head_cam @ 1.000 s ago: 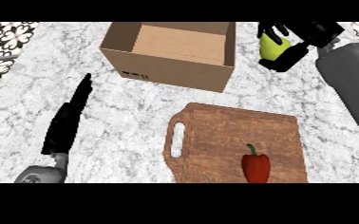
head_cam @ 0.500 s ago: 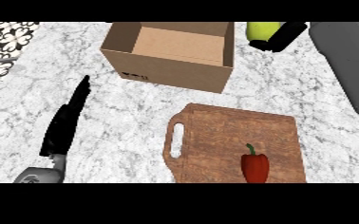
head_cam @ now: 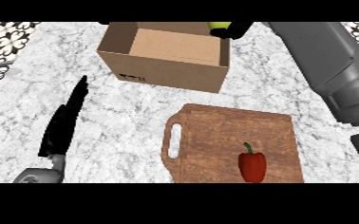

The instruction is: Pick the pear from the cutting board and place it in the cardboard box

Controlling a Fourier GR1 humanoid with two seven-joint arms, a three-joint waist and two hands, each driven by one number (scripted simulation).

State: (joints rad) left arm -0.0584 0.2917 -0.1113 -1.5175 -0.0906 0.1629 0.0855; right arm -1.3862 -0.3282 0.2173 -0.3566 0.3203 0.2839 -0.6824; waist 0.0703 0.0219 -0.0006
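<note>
The cardboard box (head_cam: 168,57) sits open on the marble tabletop (head_cam: 133,109), and its inside looks bare and brown. The right robot hand (head_cam: 233,29) is black and hangs over the far right corner of the box. It is curled around the pear (head_cam: 219,25). Only a small bit of the pear shows, a bright yellow-green patch peeking out beside the fingers at the very top of the view. The rest of the pear is cut off by the top edge of the view. The grey right forearm (head_cam: 319,66) runs down to the right of the box.

The wooden cutting board (head_cam: 224,133) lies near the box, on the side closer to the robot. A red pepper (head_cam: 252,166) with a green stem lies on it.

The left robot hand (head_cam: 67,121) rests left of the box and nearer the robot, with its black fingers straight and flat
</note>
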